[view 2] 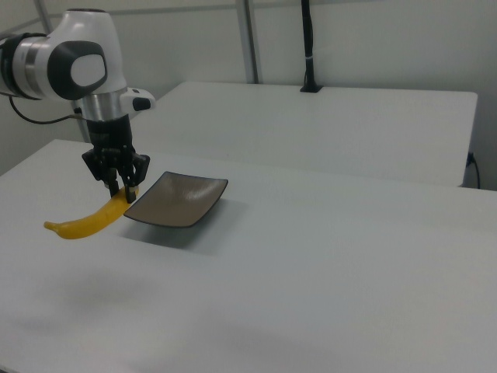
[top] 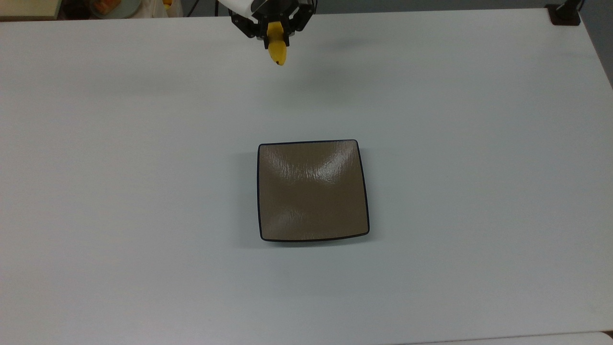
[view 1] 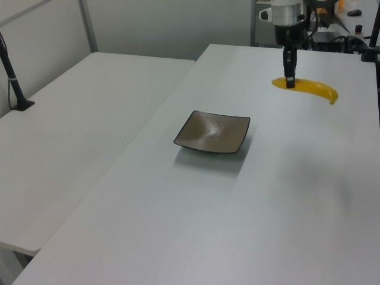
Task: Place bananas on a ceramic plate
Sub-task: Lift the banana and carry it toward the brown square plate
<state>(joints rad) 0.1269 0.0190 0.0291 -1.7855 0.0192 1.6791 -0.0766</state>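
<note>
My gripper [top: 274, 34] [view 1: 290, 83] [view 2: 123, 193] is shut on one end of the yellow banana [top: 277, 49] [view 1: 310, 89] [view 2: 87, 221], which hangs well above the white table [top: 143, 191]. In the right view the banana trails down and to the left from the fingers. The square brown plate [top: 312, 190] [view 1: 212, 132] [view 2: 177, 199] lies flat near the table's middle with nothing on it. In the top view the gripper is well beyond the plate's far side; in the left view it sits up and to the right of the plate.
A second white table [view 1: 77, 113] [view 2: 326, 124] stands beside this one. A black post base [top: 565, 13] [view 1: 18, 98] [view 2: 308, 47] is clamped at its edge. Cables and small items [top: 110, 5] crowd the far end behind the arm.
</note>
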